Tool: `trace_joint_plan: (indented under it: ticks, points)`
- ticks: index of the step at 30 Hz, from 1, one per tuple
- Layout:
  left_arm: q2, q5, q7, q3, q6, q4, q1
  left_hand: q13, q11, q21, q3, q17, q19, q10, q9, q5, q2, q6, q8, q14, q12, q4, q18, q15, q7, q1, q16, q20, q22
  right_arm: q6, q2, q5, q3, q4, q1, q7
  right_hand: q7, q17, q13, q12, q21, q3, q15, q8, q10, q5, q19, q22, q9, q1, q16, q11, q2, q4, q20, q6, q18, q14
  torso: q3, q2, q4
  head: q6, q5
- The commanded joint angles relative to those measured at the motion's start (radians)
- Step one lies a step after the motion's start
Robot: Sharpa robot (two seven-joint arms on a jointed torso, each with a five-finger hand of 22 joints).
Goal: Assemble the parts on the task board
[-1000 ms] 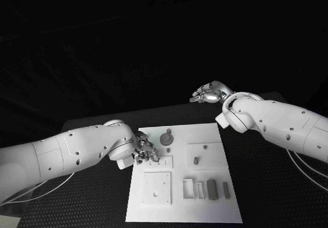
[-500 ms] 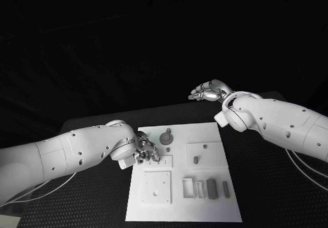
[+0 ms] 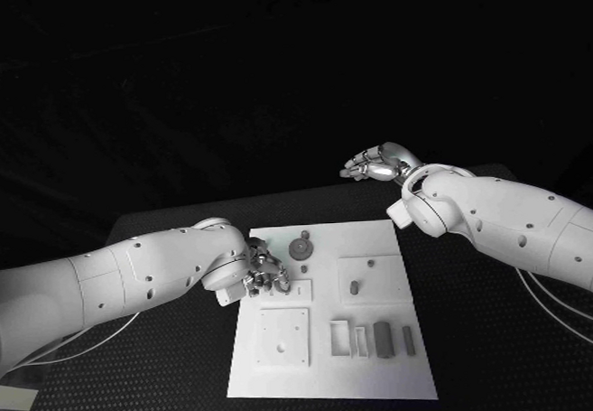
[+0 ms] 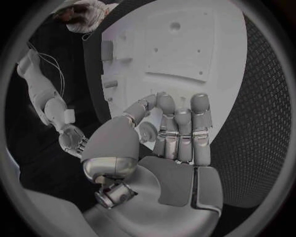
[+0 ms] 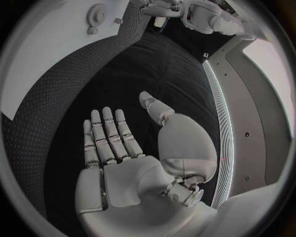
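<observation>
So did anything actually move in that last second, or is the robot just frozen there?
Almost nothing moved. The right hand, open and empty, drifted very slightly farther from the task board, staying raised beyond the table's far edge. The left hand stayed at the board's left edge, fingers down on its upper-left area; whether it holds a part cannot be told. The gear-like part and the other parts did not shift.

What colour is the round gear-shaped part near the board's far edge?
Grey, the round toothed gear part against the white task board; head view shows it best.

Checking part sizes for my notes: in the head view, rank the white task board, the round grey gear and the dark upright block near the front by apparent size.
1. White task board
2. Round grey gear
3. Dark upright block: gear and block look close, so their order is unsure.
</observation>
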Motion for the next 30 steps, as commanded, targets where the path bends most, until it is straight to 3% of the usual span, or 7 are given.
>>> trace_joint_plan:
  ticks: [1,7,30]
  points:
    - [0.005,-0.016,0.001,0.000,0.009,-0.003,-0.004,0.001,-0.044,0.008,0.002,-0.003,0.007,-0.036,0.185,0.003,-0.001,0.073,0.015,-0.029,0.007,0.006,0.033,-0.046,-0.049,-0.011,0.008,-0.040,0.024,0.004,0.001,0.009,0.001,0.001,0.001,0.014,0.043,-0.002,-0.004,-0.007,-0.001,-0.007,0.000,0.004,0.008,-0.001,-0.005,0.001,-0.001,-0.013,0.000,-0.002,-0.001,-0.001,0.000,-0.007,-0.007,0.006,-0.0002,0.001,0.0001,0.000,0.001]
    - [0.009,-0.016,0.001,0.000,0.011,-0.011,-0.009,0.002,-0.046,0.013,0.002,-0.008,0.008,-0.034,0.187,0.003,0.002,0.077,0.016,-0.028,0.011,0.008,0.034,-0.048,-0.051,-0.017,0.015,-0.042,0.024,0.007,0.000,0.011,0.001,0.002,0.001,0.014,0.043,-0.007,-0.011,-0.009,-0.002,-0.013,0.002,0.005,0.012,-0.001,-0.007,0.005,-0.003,-0.017,-0.006,-0.002,-0.003,0.002,0.000,-0.008,-0.007,0.001,-0.0019,0.001,0.0000,-0.003,0.000]
    - [0.009,-0.054,-0.002,0.000,0.038,-0.006,-0.012,0.001,-0.053,0.033,0.006,-0.026,0.014,-0.024,0.193,0.016,0.007,0.092,0.022,-0.024,0.025,0.004,0.034,-0.057,-0.058,-0.029,0.038,-0.049,0.024,0.014,0.003,0.011,0.001,0.001,0.000,0.012,0.043,-0.014,-0.023,-0.014,-0.004,-0.019,0.005,0.007,0.015,-0.001,-0.012,0.011,-0.007,-0.017,-0.011,-0.002,-0.004,0.002,0.002,-0.010,-0.007,-0.005,-0.0011,0.001,0.0007,-0.008,0.001]
